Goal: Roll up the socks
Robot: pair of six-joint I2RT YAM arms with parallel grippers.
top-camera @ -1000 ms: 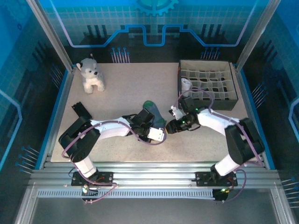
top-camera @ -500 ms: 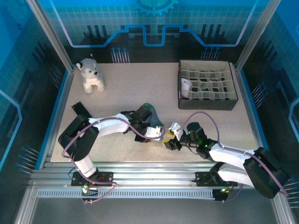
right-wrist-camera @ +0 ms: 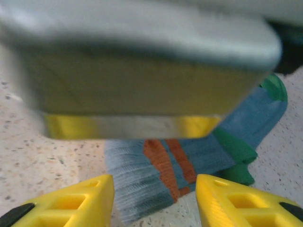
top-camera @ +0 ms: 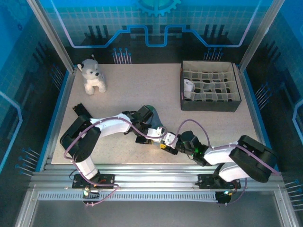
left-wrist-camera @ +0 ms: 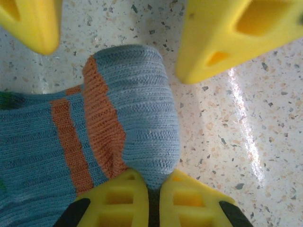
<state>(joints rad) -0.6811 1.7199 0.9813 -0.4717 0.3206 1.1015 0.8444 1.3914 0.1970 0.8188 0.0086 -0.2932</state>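
Observation:
The teal-green sock [top-camera: 155,117] lies mid-table, its grey-blue cuff end with orange bands [left-wrist-camera: 128,127] pointing toward the near edge. My left gripper [left-wrist-camera: 152,182] is shut on the edge of that cuff; from above it [top-camera: 158,134] sits over the sock's near end. My right gripper [right-wrist-camera: 154,189] is open, its yellow fingers [right-wrist-camera: 71,198] on either side of the cuff [right-wrist-camera: 156,175] without touching it. From above the right gripper [top-camera: 168,143] sits just to the right of the left one. The striped white sock is out of view.
A white-grey plush dog [top-camera: 93,75] sits at the back left. A dark organizer box [top-camera: 210,103] with a white grid stands at the back right, a white bundle [top-camera: 188,86] in one left cell. The table's near edge [top-camera: 142,163] is close in front of both grippers.
My right arm has swung from beside the box down to the near edge, so its open gripper now faces the sock's cuff. The left gripper shifted slightly toward the near edge with the sock.

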